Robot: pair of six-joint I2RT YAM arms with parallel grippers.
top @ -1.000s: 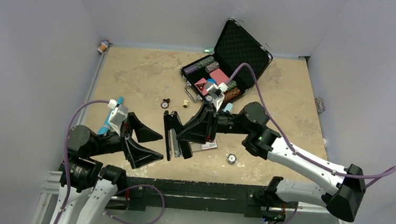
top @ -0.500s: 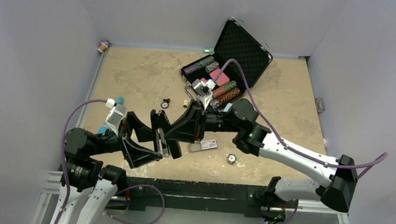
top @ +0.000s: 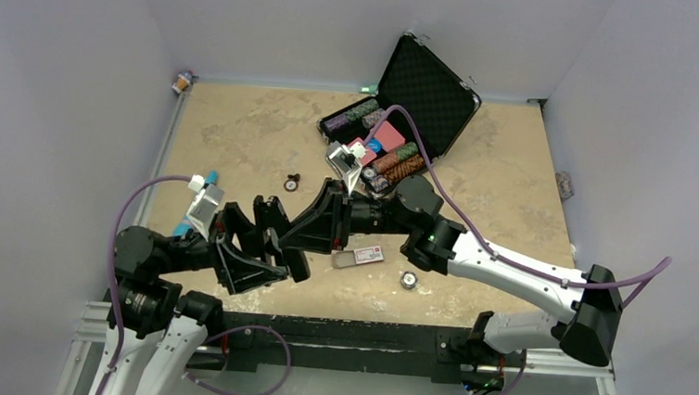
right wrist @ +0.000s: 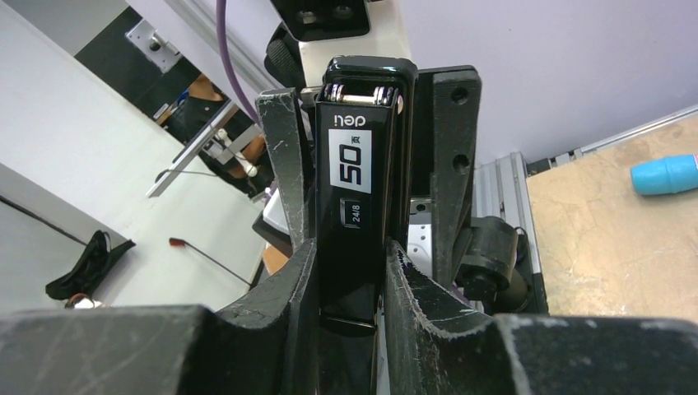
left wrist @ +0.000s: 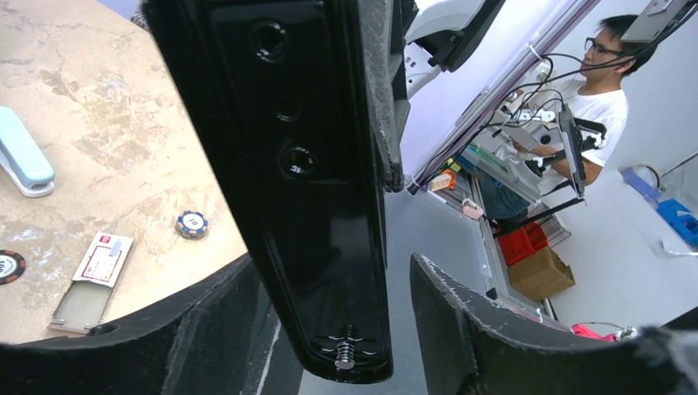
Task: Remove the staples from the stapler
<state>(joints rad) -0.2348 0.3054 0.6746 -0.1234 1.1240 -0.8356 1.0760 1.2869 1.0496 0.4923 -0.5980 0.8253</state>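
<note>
Stapler [top: 278,239] carried left, into spread left pincer [left wrist: 329,271], right pincer [right wrist: 350,247] clamped

The tan, mottled table [top: 239,134] carries an open black case [top: 428,87] of poker chips, a small red-and-white box [top: 357,257] and a loose poker chip [top: 408,280].

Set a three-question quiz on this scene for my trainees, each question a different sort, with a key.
1. True or false: the right claw is shut on the black stapler.
2. The case is: A open, B closed, C upside down.
3. Fill in: the left claw stands ___ around the stapler.
Key: 1 true; 2 A; 3 open.
</note>
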